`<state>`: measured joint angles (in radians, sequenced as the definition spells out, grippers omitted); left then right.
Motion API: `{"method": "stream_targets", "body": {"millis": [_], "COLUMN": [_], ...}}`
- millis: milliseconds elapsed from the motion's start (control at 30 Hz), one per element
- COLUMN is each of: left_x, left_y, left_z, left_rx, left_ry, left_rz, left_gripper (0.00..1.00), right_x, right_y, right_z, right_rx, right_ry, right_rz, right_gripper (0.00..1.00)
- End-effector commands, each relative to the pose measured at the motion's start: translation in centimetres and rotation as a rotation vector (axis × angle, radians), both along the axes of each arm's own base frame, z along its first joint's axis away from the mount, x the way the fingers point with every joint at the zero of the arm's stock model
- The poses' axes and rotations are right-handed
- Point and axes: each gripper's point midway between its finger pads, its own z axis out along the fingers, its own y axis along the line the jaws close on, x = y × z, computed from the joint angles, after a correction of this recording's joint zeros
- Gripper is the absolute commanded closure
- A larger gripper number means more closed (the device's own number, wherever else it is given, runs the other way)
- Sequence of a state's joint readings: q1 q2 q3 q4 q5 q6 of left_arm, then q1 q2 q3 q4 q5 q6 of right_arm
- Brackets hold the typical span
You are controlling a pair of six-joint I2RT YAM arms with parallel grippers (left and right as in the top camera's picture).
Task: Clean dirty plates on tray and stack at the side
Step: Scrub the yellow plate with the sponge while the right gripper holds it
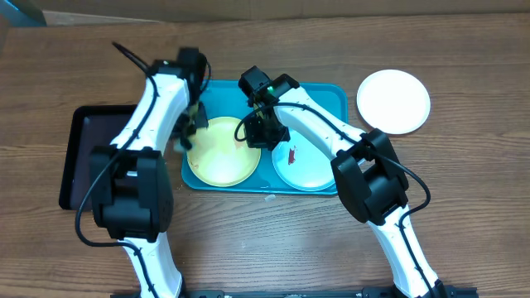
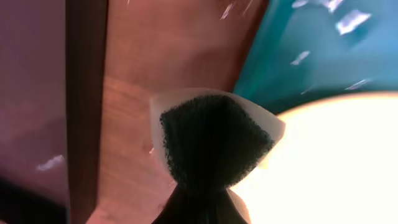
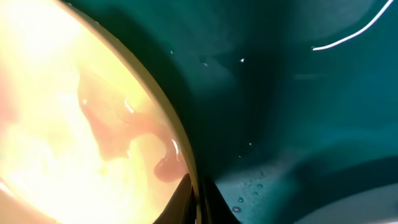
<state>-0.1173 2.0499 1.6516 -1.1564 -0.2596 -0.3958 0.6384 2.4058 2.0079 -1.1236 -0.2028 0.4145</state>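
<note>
We risk losing the plate as the scrub starts

On the bench (image 1: 464,190), the tray (image 1: 327,93) carries the yellow-green plate (image 1: 219,153) and the teal-rimmed plate (image 1: 308,170); the white plate (image 1: 393,101) lies apart on the wood. Our right tool (image 3: 198,196) looks pressed together on the yellow-green rim, and our left tool (image 1: 192,124) pinches a black scrub pad (image 2: 214,146) at the opposite edge. We judge a hard push could slip the rim free, tip the plate, or spread its reddish smear (image 3: 124,134).
</note>
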Motion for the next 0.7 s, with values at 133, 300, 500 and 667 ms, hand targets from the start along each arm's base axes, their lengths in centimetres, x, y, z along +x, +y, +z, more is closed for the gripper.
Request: {"method": "stream_targets", "body": {"millis": [133,300,500,667], "left_x": [2.1,0.5,-2.2,-4.0], "left_y": [-9.0,-10.6,-10.7,-6.7], "left_z": [-0.1,-2.7,-6.4,-8.4], "left_rx": [-0.495,-0.53,-0.525,-0.308], "left_ry": [-0.064,-0.026,0.028,0.073], "left_rz": [-0.126,-0.127,-0.11,-0.091], "left_gripper": [0.96,0.96,0.96,0.96], "right_x": [1.3,1.3,1.4,1.7], "right_y": [-1.9,-1.9,-1.9,-2.3], "right_z": [-0.1,-0.1,-0.1,-0.1], "right_rx": [-0.06,-0.06,-0.058,-0.06], "right_ry": [-0.035,-0.036,-0.038,-0.036], "right_rz": [-0.039,-0.039,-0.04,-0.049], "right_gripper": [0.97,0.96,0.96,0.96]}}
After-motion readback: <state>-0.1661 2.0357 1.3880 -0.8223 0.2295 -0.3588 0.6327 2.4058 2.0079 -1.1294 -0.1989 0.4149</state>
